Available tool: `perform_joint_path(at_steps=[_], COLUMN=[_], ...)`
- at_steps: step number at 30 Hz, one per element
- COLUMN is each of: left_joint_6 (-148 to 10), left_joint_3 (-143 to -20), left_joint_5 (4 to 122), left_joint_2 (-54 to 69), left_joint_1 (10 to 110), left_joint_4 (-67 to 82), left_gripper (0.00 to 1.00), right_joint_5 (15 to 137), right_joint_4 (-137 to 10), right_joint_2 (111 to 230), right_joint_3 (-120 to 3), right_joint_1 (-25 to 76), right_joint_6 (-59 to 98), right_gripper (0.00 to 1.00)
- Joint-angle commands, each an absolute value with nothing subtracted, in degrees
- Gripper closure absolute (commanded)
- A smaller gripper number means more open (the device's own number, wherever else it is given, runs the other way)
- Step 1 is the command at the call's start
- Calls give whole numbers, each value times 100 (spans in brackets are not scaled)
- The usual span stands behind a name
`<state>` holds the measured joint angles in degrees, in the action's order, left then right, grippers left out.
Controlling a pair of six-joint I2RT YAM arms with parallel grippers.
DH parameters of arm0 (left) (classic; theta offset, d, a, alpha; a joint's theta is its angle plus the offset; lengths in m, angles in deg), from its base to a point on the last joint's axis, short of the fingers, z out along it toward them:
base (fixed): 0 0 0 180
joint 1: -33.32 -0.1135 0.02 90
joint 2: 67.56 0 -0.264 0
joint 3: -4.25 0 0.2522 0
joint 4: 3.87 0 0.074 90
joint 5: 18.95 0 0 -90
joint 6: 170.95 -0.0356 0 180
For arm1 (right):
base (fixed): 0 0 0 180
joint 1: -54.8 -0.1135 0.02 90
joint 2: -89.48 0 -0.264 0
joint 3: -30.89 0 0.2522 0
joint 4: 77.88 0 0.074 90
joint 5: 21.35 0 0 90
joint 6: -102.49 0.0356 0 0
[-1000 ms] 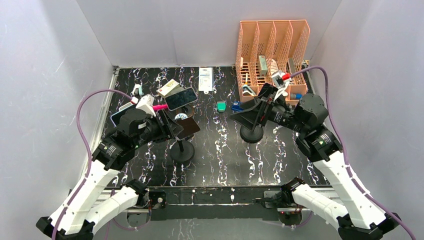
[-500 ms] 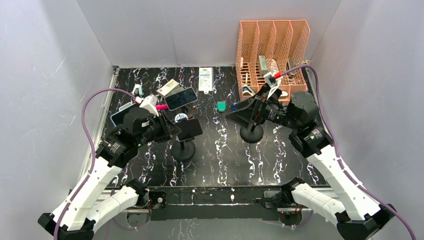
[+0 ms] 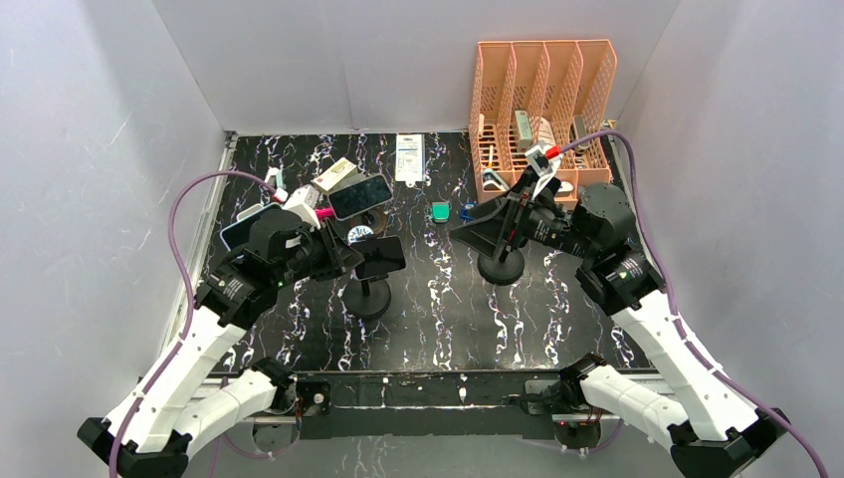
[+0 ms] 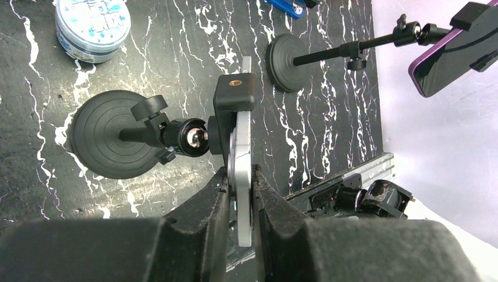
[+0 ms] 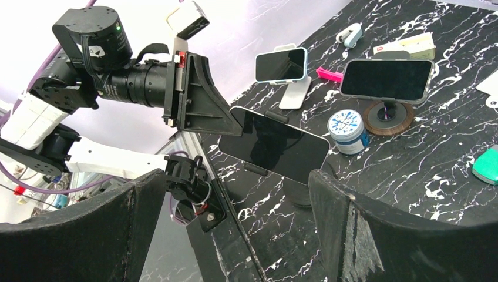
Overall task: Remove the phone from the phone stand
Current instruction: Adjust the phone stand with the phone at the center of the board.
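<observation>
Your left hand (image 4: 239, 179) was clamped on the phone (image 4: 242, 147), which sat in the clip of its stand (image 4: 111, 135), mid surface (image 3: 438, 309). The wrist view gave it edge-on only; the lower end showed between the fingers. Your right hand (image 5: 235, 176) stood wide open at the second stand (image 3: 501, 267), contact unclear. A tin (image 4: 92, 26) sat near the base.

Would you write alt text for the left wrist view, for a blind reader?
The left gripper pinches the edge of a silver phone clamped in a black phone stand; a second stand holds a purple phone top right.
</observation>
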<state>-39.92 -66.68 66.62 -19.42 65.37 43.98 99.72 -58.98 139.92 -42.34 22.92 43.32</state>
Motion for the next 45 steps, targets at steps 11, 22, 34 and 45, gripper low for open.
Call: perform_joint_path(at_steps=[11,22,34,45], left_joint_6=[-4182,-4075,-4030,-4194], left_joint_3=[-6977,-6993,-6506,-6362], left_joint_5=[5177,4708,4418,4536], left_joint_2=[-1765,-1561,-1308,-1448], left_joint_1=[6549,6549,6549,6549], left_joint_4=[3532,2980,2552,2673], left_gripper=[100,100,100,82], right_joint_5=[9911,9863,9923,9941], right_joint_4=[-5749,-5674,-5685,-5692], right_joint_2=[13850,13829,13871,13875], right_joint_3=[-4431,-4396,-4329,-4286], right_joint_1=[2306,2300,2304,2307], right_joint_6=[4130,4046,4040,4053], right_gripper=[1,1,1,1])
